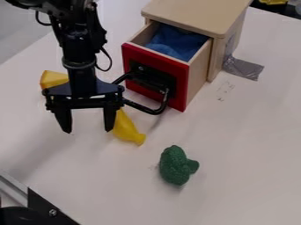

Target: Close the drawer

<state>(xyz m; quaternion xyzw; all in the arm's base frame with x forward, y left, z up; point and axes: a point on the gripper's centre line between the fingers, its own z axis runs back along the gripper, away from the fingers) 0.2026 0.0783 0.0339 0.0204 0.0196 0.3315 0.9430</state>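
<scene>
The gripper (pixel 86 127) hangs at the left over the table, its two fingers wide apart with nothing held between them. To its right is the drawer (pixel 156 77), with a red front and a black handle (pixel 154 108). The drawer stands partly pulled out of a light wooden cabinet (pixel 197 15), and a blue cloth (pixel 176 41) lies inside it. The handle's left end is close beside the gripper's right side; whether they touch I cannot tell.
A yellow object (pixel 127 128) lies partly behind the gripper's right finger. Another yellow piece (pixel 53 79) sits behind the arm at left. Green toy broccoli (pixel 176 165) rests in front of the drawer. Grey tape (pixel 243 68) is beside the cabinet on the white table (pixel 253 145).
</scene>
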